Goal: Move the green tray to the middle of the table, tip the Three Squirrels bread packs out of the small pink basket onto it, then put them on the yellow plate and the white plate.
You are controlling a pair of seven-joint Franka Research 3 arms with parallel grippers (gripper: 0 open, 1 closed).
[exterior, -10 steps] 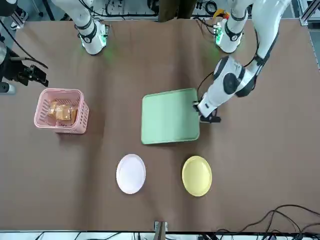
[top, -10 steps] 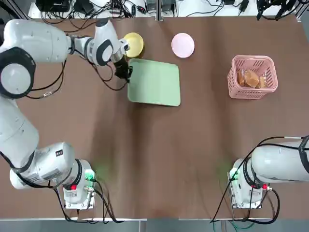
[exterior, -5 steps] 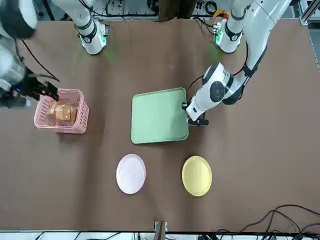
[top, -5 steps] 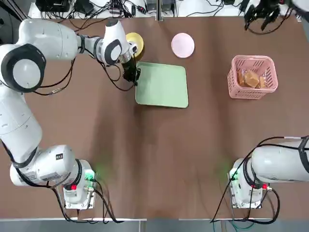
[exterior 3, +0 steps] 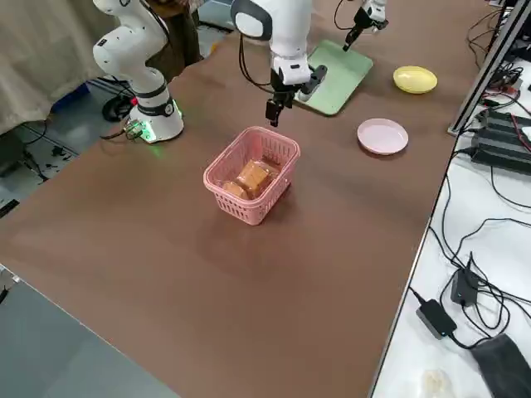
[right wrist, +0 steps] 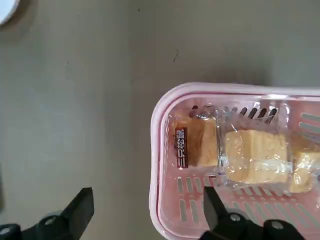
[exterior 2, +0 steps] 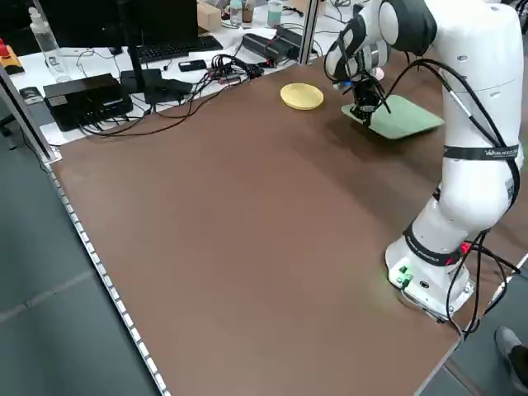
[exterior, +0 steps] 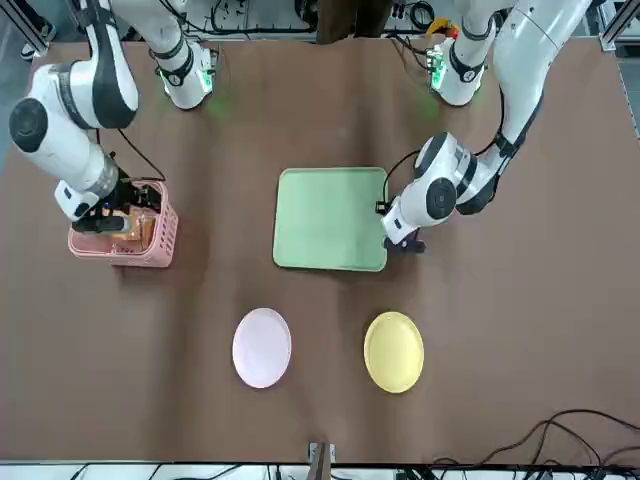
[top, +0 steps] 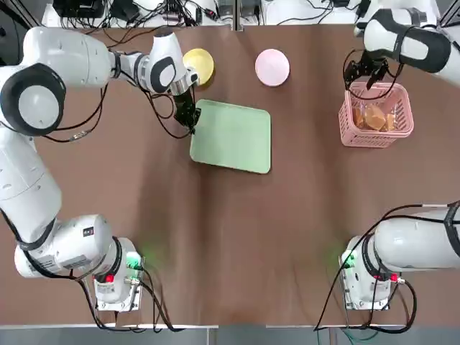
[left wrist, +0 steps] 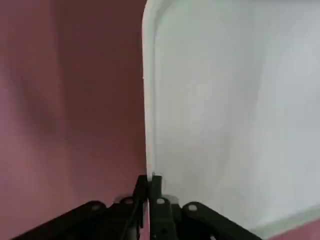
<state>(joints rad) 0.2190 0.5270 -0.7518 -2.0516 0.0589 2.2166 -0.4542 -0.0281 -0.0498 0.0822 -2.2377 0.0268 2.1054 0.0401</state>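
Now the left gripper (top: 188, 117), clamped on the green tray's (top: 233, 136) rim, has carried it back leftward just above the surface (top: 230, 237); the right gripper (top: 364, 72), jaws wide, has arrived over the small pink basket (top: 376, 115).

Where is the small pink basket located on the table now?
In the top view the small pink basket stands on the robot's right side of the table, well to the right of the white plate, with the open right claw above its far-left corner.

One green tray (top: 233, 136), one pink basket (top: 350, 122), two plates: yellow plate (top: 201, 65), white plate (top: 272, 67).
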